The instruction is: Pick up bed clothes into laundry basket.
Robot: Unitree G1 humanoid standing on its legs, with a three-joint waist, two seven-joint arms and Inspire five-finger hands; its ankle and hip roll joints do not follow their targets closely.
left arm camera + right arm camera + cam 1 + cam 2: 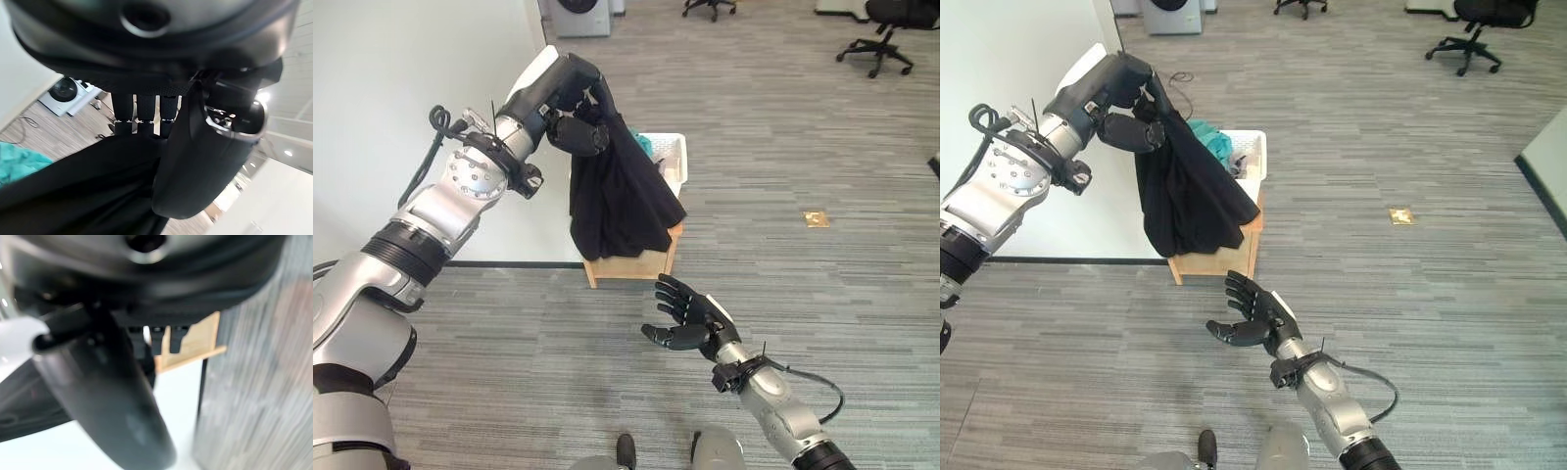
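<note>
Left eye view shows, nearest the robot, the right hand (690, 318) hovering low over the carpet floor (803, 294), its fingers (1242, 289) spread and relaxed, grasping nothing. Open floor lies all round it, so it has free room to rise and help.

Beyond those fingertips stands a wooden stand (631, 262), and on it the white laundry basket (674, 157), with teal cloth (1209, 134) already lying inside. The stand's near corner and the basket's rim are the edges to mind; the white wall (411, 88) runs close along the far side of the left arm and limits any swing that way.

Higher up, the left hand (570, 93) is raised, its fingers (137, 115) curled round a bunched top fold of the black garment (617, 196). The garment hangs straight down from the fingers, draping in front of the stand and against the basket's near side, not yet inside it. It looks soft, limp and light, unlikely to slip from a tight pinch but likely to trail and catch on the rim. Taking it by the gathered top seems sound; the hem probably needs to clear the rim before release.

Farther off, office chairs (881, 34) and a washing machine (582, 15) stand well apart from the work.
</note>
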